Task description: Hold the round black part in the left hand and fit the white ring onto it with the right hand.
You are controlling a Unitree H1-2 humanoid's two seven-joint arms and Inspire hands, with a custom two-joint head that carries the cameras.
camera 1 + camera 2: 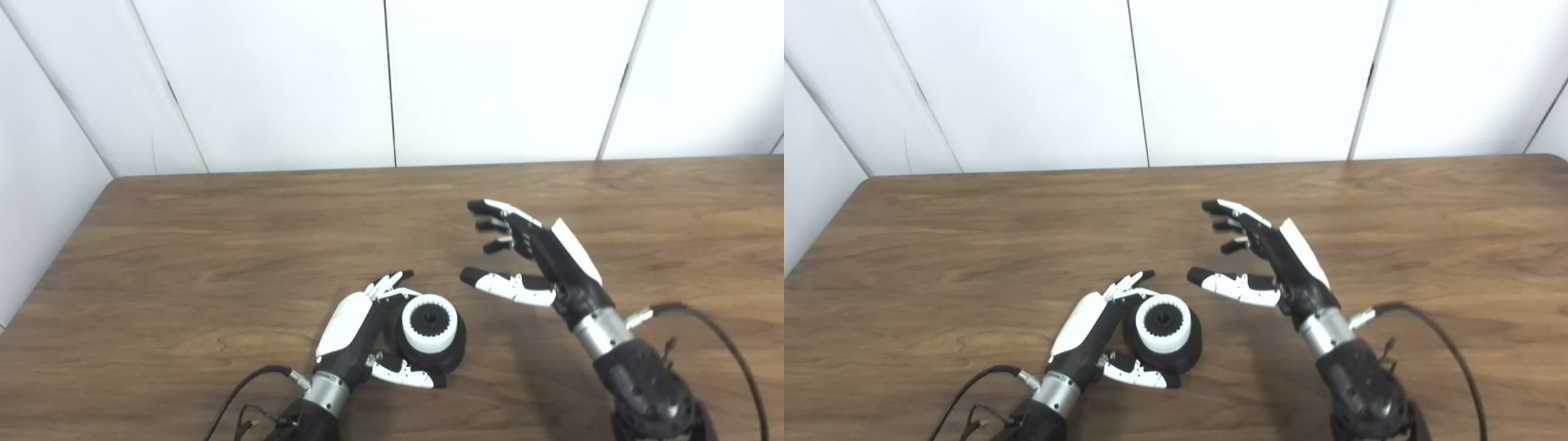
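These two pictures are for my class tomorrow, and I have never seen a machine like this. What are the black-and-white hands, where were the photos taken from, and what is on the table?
Both pictures show one moment, taken by two cameras side by side on a humanoid robot's head, looking down at a wooden table. The two arms entering from the bottom belong to the robot. Its left hand is curled around a round black part that rests on the table. A white ring with toothed inner edge already sits on that part. The right hand is open, holds nothing, and is apart from the part.
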